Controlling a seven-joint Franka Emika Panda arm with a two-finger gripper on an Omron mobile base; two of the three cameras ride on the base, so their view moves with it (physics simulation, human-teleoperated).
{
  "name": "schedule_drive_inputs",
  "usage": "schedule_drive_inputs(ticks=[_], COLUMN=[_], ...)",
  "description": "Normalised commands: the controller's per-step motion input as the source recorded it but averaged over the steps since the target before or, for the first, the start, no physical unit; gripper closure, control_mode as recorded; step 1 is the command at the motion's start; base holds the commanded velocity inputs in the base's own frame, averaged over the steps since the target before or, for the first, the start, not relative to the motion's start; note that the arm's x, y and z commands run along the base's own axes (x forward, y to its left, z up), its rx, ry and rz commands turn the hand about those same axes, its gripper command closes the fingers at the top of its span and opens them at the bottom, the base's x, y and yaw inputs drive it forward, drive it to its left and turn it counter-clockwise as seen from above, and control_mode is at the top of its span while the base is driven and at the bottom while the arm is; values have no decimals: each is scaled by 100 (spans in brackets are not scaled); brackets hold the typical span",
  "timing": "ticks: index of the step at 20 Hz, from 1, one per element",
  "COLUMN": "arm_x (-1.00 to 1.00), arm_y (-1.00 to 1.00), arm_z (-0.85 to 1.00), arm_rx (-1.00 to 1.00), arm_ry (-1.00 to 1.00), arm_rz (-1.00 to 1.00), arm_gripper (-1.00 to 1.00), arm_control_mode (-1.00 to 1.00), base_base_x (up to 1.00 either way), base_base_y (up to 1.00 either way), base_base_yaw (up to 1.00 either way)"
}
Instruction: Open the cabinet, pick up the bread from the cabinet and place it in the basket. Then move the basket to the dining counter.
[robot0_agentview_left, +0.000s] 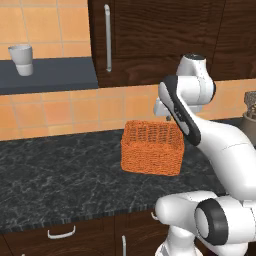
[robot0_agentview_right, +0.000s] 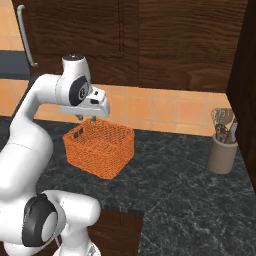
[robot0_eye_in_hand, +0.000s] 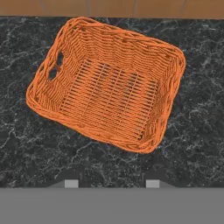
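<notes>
Directly below gripper (robot0_eye_in_hand: 112, 183), basket (robot0_eye_in_hand: 109, 83), w/o bread

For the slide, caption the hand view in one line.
Looking straight down into the empty orange wicker basket on the black speckled counter, fingertips apart below it.

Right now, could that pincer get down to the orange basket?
Probably yes: the pincer hangs above the empty basket on the black counter, and nothing lies between them.

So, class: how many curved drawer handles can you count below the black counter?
2: one whole handle under the counter's left part, one partly hidden handle beside the robot's base. Others may be hidden.
</notes>
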Motion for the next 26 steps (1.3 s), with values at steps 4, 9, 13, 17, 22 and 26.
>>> schedule_drive_inputs(ticks=[4, 9, 13, 17, 22, 26], arm_x=[-49, -66, -20, 0, -8, 20], arm_y=[0, 73, 89, 52, 44, 78], arm_z=[-3, 20, 59, 17, 82, 99], arm_rx=[0, 0, 0, 1, 16, 4], arm_ry=[-5, -58, -53, -44, -16, -1], arm_rz=[0, 0, -2, -4, -2, 0], arm_gripper=[-100, -100, -100, -100, -100, -100], arm_control_mode=[-100, -100, -100, -100, -100, -100], base_base_x=[0, 0, 0, 0, 0, 0], base_base_y=[0, 0, 0, 0, 0, 0], base_base_yaw=[0, 0, 0, 0, 0, 0])
